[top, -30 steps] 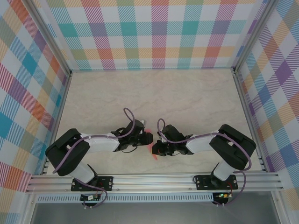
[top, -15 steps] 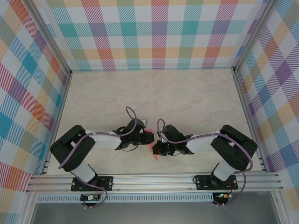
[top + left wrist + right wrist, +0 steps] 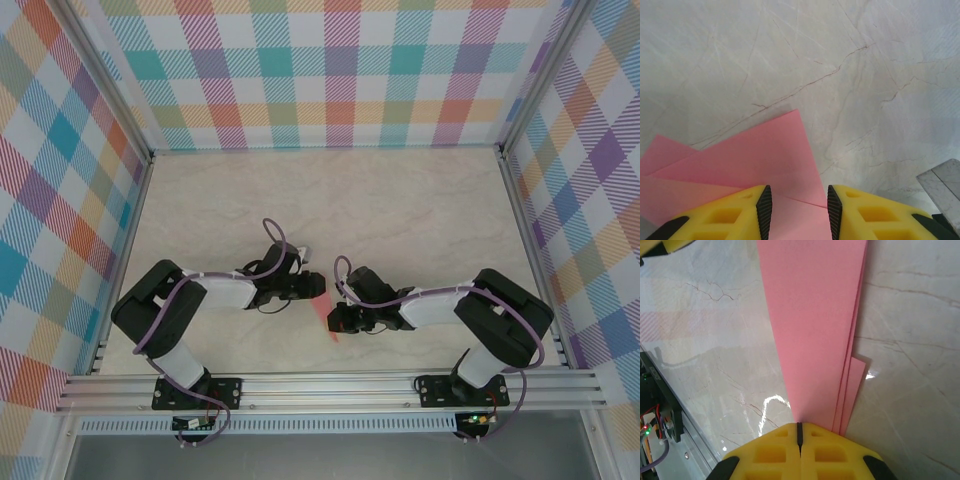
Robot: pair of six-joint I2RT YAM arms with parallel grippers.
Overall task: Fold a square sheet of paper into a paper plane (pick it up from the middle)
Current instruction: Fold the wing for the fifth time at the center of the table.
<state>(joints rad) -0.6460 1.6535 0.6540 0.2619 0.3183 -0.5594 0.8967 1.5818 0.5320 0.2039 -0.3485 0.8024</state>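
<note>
My right gripper [image 3: 800, 432] is clamped on the paper plane [image 3: 812, 315]; my left gripper [image 3: 796, 205] hangs over its far end, fingers [image 3: 720, 215] apart, marbled table [image 3: 850, 60] beneath.

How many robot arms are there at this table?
2. The left arm reaches in from the left, the right arm from the right; they meet at the pink paper.

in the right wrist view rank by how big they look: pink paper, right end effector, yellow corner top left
1. pink paper, largest
2. right end effector, yellow fingers shut on the paper; nearness to the camera inflates it
3. yellow corner at top left, cropped, so true size unsure
</note>
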